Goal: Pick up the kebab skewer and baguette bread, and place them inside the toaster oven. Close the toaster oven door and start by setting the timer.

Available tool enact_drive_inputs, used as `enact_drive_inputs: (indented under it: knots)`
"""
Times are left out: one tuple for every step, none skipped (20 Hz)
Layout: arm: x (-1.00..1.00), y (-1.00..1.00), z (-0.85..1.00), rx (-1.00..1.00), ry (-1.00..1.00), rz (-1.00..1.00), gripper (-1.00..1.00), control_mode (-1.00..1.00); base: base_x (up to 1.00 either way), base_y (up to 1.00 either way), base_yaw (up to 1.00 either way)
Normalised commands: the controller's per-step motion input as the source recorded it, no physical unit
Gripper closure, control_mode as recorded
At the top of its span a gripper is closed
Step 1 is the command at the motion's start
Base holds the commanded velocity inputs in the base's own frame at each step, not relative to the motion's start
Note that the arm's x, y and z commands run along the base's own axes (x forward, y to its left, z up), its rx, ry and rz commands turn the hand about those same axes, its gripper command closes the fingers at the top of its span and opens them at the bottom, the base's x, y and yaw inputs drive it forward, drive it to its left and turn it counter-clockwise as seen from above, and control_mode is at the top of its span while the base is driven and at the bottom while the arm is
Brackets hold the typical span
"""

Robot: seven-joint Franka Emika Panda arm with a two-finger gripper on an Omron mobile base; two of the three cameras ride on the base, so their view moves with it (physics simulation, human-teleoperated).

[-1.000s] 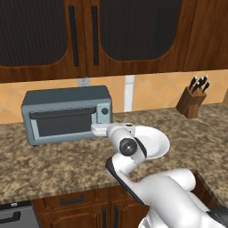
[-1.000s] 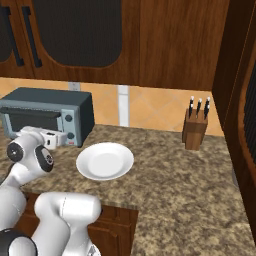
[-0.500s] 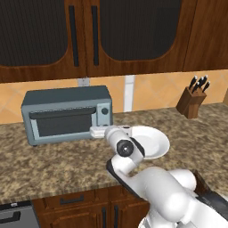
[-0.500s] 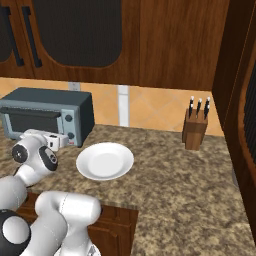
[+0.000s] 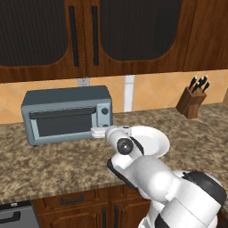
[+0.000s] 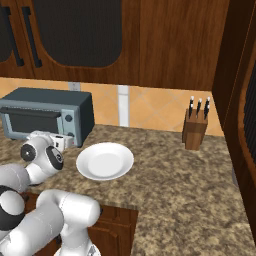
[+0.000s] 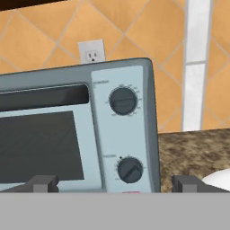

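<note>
So the toaster oven sat on the granite counter against the tiled backsplash, and its door was shut flat against the front, handle bar running along the top edge. Looking through the hand camera we had the oven's right panel dead ahead: the upper knob and the lower knob stacked one above the other, with the dark glass window off to the left. A wall outlet showed on the tiles just above the oven.

Our gripper was spread wide, with one fingertip at the bottom left of the hand view and the other at the bottom right, and nothing between them. The lower knob sat between the two tips but farther off, so we weren't touching it. From the left base camera, the hand hovered just in front of the oven's lower right corner, close to the panel.

We couldn't make out the kebab skewer or the baguette through the dark glass, so we can't say where they were.

A white plate lay on the counter just right of the oven, beside our arm. Farther right a wooden knife block stood near the wall, well apart from everything else. Dark wood cabinets hung overhead.
</note>
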Motion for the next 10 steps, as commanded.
enact_drive_inputs:
  knots:
    - [0.30, -0.13, -0.31, 0.00, 0.00, 0.02, -1.00, -1.00, 0.00, 0.00, 0.00]
    - [0.31, -0.14, -0.31, 0.00, 0.00, 0.02, -1.00, -1.00, 0.00, 0.00, 0.00]
    - [0.31, -0.14, -0.31, 0.00, 0.00, 0.02, -1.00, -1.00, 0.00, 0.00, 0.00]
    - [0.31, -0.11, -0.32, 0.00, 0.00, 0.02, -1.00, -1.00, 0.00, 0.00, 0.00]
    - [0.31, -0.09, -0.31, 0.00, 0.00, 0.01, -1.00, -1.00, 0.00, 0.00, 0.00]
    - [0.33, -0.03, -0.31, 0.00, 0.00, 0.00, -1.00, -1.00, 0.00, 0.00, 0.00]
    - [0.32, 0.00, -0.33, 0.00, 0.00, 0.00, -1.00, -1.00, 0.00, 0.00, 0.00]
    - [0.31, 0.00, -0.33, 0.00, 0.00, 0.00, -1.00, -1.00, 0.00, 0.00, 0.00]
    - [0.31, 0.00, -0.32, 0.00, 0.00, 0.00, -1.00, -1.00, 0.00, 0.00, 0.00]
    - [0.31, 0.00, -0.31, 0.00, 0.00, 0.00, -1.00, -1.00, 0.00, 0.00, 0.00]
